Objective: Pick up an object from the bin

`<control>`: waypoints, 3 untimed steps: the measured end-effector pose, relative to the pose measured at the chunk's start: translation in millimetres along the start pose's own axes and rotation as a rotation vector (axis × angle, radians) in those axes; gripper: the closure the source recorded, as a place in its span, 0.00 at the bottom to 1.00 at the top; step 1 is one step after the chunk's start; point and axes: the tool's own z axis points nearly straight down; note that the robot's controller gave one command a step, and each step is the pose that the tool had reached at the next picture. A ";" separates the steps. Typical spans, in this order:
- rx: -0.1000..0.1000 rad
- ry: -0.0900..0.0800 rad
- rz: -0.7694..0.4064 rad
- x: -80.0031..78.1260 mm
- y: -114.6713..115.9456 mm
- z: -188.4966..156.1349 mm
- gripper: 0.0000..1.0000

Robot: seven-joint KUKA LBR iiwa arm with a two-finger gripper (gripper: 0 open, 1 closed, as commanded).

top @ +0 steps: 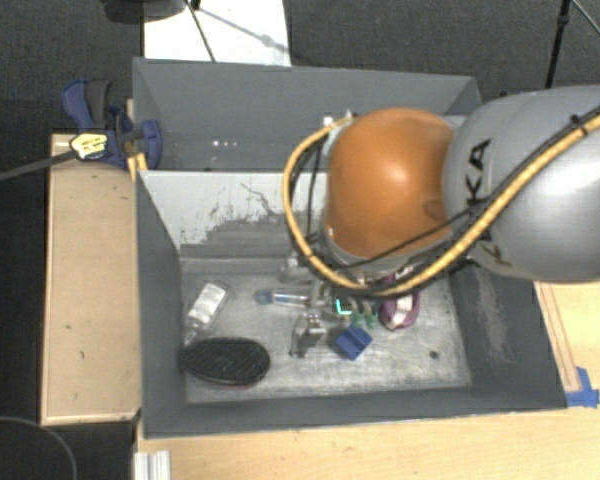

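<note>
My gripper (308, 330) reaches down below the orange-covered wrist, low over the middle of the bin floor. A small blue block (352, 343) lies just to its right, close to the tip. A thin clear item with a blue end (278, 296) lies just to its upper left. A purple and white object (401, 311) sits further right, partly hidden under the arm. I see nothing held in the gripper.
A small clear bottle (205, 305) lies at the left of the floor. A black oval object (225, 360) rests in front of it near the front left corner. The arm and its cables cover the bin's right rear part.
</note>
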 end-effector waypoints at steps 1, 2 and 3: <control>0.001 -0.011 -0.324 6.0 80.4 154.4 0.00; -0.002 -0.009 0.038 0.2 76.8 125.2 0.00; 0.001 -0.001 0.145 15.8 74.7 126.4 0.00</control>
